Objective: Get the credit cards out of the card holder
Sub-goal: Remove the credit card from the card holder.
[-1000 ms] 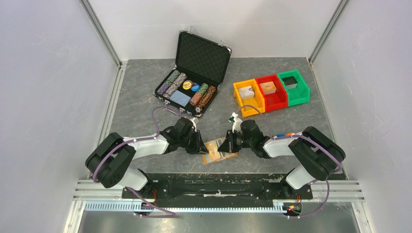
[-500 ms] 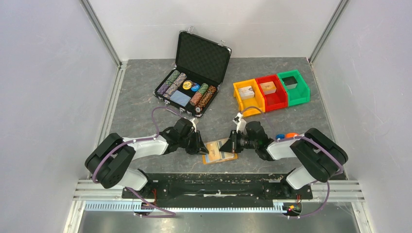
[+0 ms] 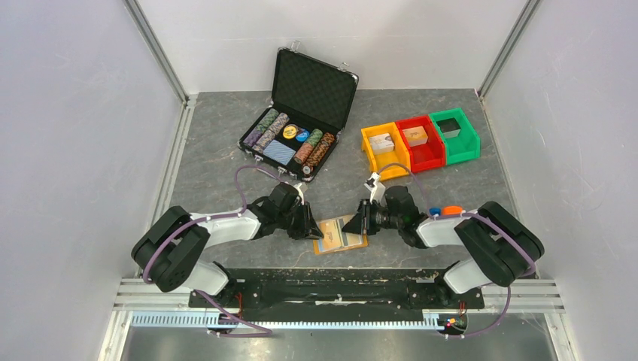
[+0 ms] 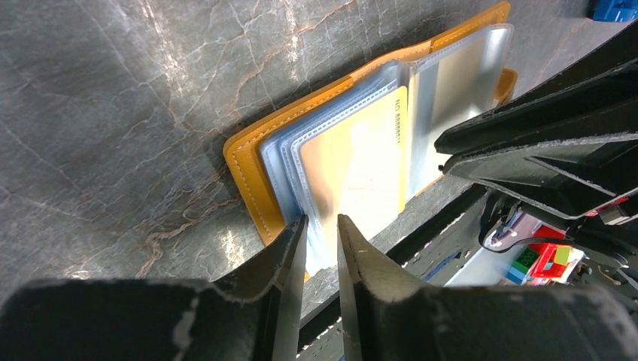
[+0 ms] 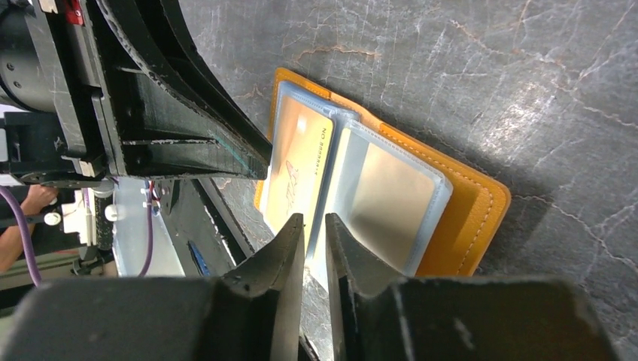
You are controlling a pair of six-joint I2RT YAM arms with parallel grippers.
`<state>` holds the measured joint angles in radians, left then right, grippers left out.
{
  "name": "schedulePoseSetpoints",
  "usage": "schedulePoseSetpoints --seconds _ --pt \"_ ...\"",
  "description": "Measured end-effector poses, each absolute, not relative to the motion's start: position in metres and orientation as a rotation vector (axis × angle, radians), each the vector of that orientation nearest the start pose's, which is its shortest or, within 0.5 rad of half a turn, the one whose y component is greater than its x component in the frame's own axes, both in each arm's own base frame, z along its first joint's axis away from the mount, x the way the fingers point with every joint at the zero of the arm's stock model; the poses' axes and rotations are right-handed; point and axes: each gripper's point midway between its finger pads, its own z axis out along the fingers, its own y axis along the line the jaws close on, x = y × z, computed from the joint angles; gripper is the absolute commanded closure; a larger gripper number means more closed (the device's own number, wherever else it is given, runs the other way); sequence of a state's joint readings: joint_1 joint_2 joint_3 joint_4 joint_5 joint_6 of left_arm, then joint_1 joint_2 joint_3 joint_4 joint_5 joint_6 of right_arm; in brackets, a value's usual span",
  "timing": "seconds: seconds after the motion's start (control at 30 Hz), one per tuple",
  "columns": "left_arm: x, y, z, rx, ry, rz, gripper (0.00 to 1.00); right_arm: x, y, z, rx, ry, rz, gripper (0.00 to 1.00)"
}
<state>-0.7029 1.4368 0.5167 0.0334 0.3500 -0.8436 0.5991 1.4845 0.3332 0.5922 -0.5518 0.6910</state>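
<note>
White panel walls [image 3: 75, 150] are closing in the cell on three sides, and a grey marbled table [image 3: 211, 135] is filling its floor. At the back an open black chip case [image 3: 316, 86] is standing beside an orange bin [image 3: 366, 147], a red bin [image 3: 436, 158] and a green bin [image 3: 466, 147]. The card holder [image 3: 340, 235] is lying open near the table's front edge, between the two arms. The left gripper [image 3: 314, 229] is reaching in at its left end. Its fingers [image 4: 290, 248] are showing a narrow gap over the clear sleeves [image 4: 338, 150], and whether they are pinching them cannot be told. The right gripper [image 3: 347, 226] is standing slightly parted at the sleeves' edge. A pale printed card [image 5: 297, 169] is sitting inside one sleeve.
</note>
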Motion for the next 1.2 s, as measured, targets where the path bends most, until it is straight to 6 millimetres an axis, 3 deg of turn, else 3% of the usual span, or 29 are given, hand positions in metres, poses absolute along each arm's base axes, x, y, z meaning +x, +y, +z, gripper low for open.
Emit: schedulePoseSetpoints --seconds 0.57,0.67,0.8,1.2 --pt "0.174 -0.266 0.023 -0.016 2.712 -1.028 0.69 0.176 0.287 0.026 -0.277 2.385 1.330 0.75" --pt "0.174 -0.266 0.023 -0.015 2.712 -1.029 0.69 0.176 0.288 0.026 -0.270 2.385 1.325 0.81" --pt "0.173 -0.266 0.023 -0.015 2.712 -1.029 0.69 0.178 0.288 0.025 -0.252 2.387 1.313 1.00" --pt "0.173 -0.265 0.022 -0.017 2.713 -1.027 0.69 0.180 0.279 0.026 -0.171 2.361 1.330 1.00"
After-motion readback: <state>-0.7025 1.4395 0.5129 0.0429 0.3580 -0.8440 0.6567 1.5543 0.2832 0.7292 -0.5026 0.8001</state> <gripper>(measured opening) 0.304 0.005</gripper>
